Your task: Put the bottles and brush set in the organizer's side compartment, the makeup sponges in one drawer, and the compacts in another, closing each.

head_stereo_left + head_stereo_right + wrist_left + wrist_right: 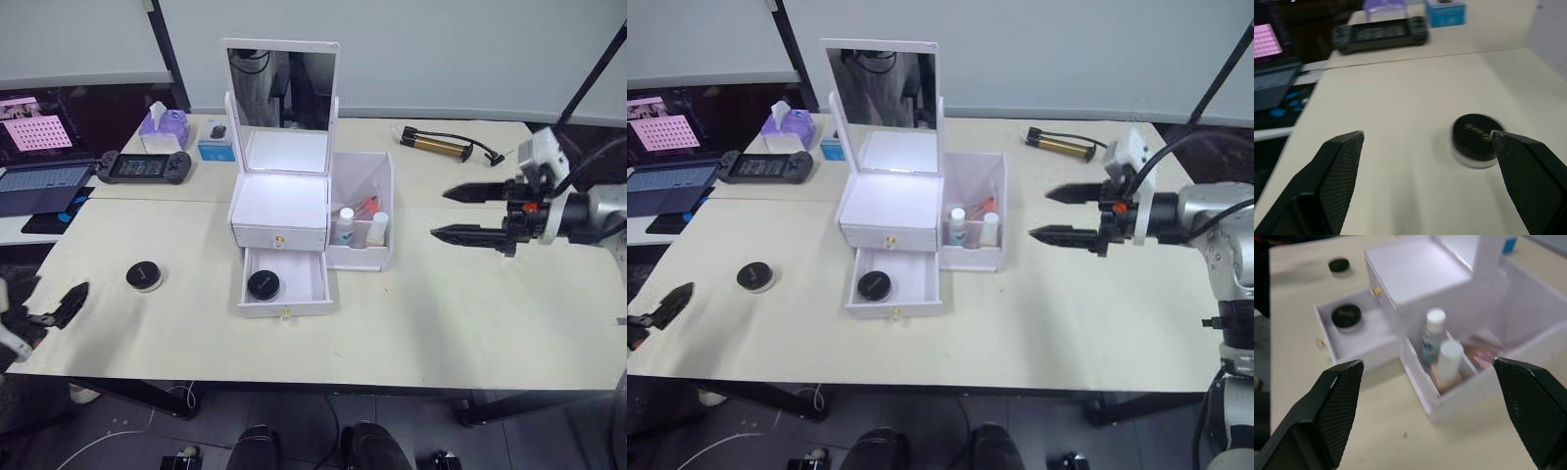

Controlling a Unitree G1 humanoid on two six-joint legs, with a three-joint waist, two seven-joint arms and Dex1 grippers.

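Observation:
The white organizer [279,201] with its upright mirror stands mid-table. Its side compartment [384,191] holds two white-capped bottles [1433,333] and a pink brush set [1484,350]. The upper drawer is shut; the lower drawer [318,284] is pulled out with one black compact [263,284] inside. A second compact [145,275] lies on the table to the left, just ahead of my open left gripper [64,305], between its fingers in the wrist view. My right gripper [438,213] hovers open to the right of the side compartment, pointing at it. The makeup sponges are out of view.
At the far left are a laptop [39,186], a black game controller [143,166], a purple tissue box [164,127] and a small blue box [217,145]. A black and gold hand pump [436,144] lies at the back right. Bare tabletop lies in front of the organizer.

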